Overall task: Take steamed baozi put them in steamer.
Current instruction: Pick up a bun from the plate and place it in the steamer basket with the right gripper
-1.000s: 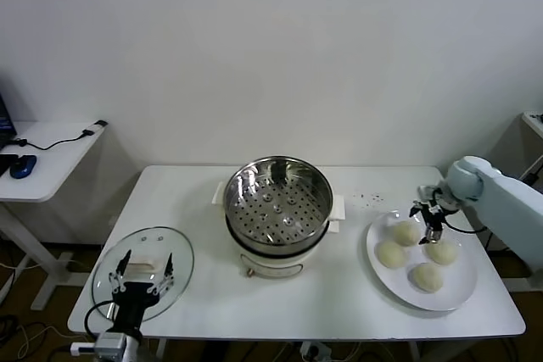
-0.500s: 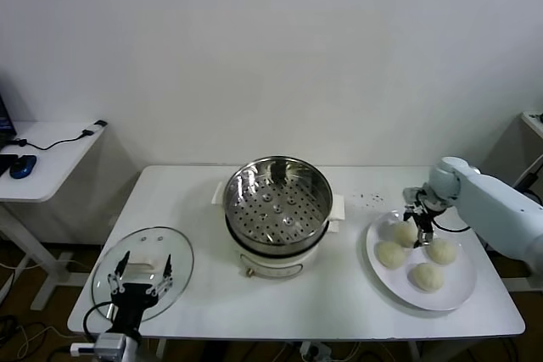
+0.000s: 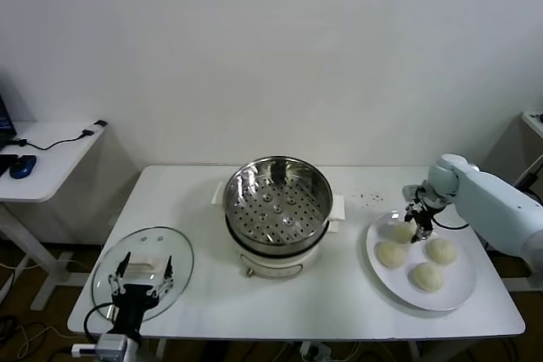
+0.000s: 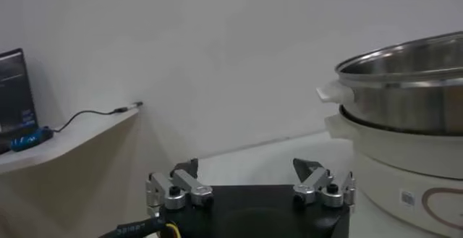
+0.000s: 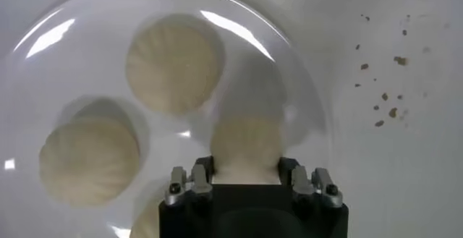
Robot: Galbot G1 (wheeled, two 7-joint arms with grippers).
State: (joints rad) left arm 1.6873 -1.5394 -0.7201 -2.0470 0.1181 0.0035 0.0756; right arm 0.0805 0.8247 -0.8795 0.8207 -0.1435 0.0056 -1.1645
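Right gripper (image 5: 248, 178) around 1 baozi (image 5: 247, 142)

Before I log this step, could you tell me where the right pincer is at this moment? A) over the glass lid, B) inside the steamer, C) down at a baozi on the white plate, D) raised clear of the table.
C: the right pincer sits astride the baozi at the back of the white plate, one finger on each side of it.

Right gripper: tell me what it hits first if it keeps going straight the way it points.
The right gripper points down at the plate and already straddles one baozi, fingers on either side of it. That bun comes first, then the plate beneath. Whether the fingers already touch it is unclear.
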